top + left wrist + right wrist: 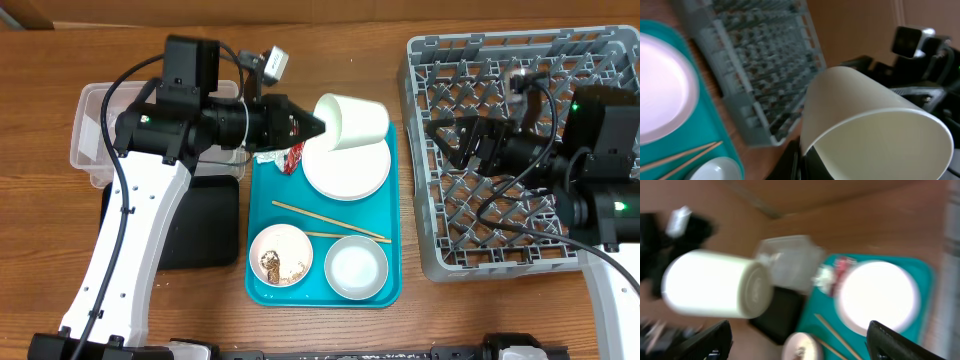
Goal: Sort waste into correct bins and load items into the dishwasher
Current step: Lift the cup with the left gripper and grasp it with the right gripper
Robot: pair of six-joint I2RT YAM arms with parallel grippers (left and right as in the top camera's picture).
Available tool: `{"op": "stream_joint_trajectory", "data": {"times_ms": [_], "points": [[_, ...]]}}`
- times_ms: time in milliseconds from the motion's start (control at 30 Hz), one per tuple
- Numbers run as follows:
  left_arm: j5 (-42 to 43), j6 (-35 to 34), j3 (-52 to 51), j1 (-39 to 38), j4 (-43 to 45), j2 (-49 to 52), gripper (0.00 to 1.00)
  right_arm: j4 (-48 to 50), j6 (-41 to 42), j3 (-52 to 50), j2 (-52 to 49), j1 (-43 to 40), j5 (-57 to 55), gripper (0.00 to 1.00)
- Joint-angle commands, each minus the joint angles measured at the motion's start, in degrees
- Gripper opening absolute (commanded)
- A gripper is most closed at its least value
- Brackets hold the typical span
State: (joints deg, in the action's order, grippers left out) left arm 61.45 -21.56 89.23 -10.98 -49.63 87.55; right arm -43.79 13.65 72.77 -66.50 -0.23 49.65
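- left gripper [319, 125]: we see the black fingers pinched tight on the thin wall of the cup at its rim
- cup [356, 122]: small, white, smooth, round-walled. It is held on its side in the air over the far end of the teal tray, above the plate's far edge. The open mouth faces the left wrist and the flat base faces the rack side.
- right gripper [445, 145]: to the right of the teal tray, over the dish rack. We see the dark fingers spread wide with nothing between them.
- teal tray [262, 205]: flat, rectangular, smooth plastic with a low rim
- plate [345, 178]: large, round, white, glossy. It lies flat on the far half of the teal tray, partly under the cup.
- chopsticks [330, 221]: two thin pale wooden sticks, slanted across the middle of the teal tray between the plate and the bowls
- bowl with scraps [290, 243]: small, round, white, at the near-left corner of the teal tray
- food scraps [275, 265]: brownish, grainy bits inside that bowl
- empty bowl [357, 268]: small, round, white, at the near-right corner of the teal tray
- wrapper [293, 157]: red, shiny, crinkled, at the far-left part of the teal tray, just beside the plate
- tissue [824, 277]: white, crumpled, blurred, next to the wrapper
- clear tub [92, 130]: see-through plastic, rectangular with rounded corners, left of the teal tray's far end
- black tray [205, 225]: matte, shallow, rectangular, just left of the teal tray, partly under the left arm
- dish rack [500, 70]: grey plastic, square, with a lattice of upright pegs, just right of the teal tray
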Motion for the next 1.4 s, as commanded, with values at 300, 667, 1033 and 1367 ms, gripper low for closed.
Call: {"op": "stream_joint_trajectory", "data": {"times_ms": [300,667,1033,1367], "points": [[16.8,1.0,0.8,-0.3,3.2,-0.4,0.04,14.0,-1.6,1.3,-0.5,9.4,22.7,0.87],[22.2,1.3,0.8,-2.4,3.7,-0.4,0.04,15.9,0.1,1.3,-0.6,10.5,17.3,0.79],[25.6,1.7,0.8,-2.2,6.9,-0.4,0.04,16.5,0.1,1.3,-1.8,9.5,15.8,0.91],[21.9,2.3,0.8,-2.1,7.0,-0.4,0.04,18.3,3.9,1.3,-1.8,6.1,20.8,0.94]]}}
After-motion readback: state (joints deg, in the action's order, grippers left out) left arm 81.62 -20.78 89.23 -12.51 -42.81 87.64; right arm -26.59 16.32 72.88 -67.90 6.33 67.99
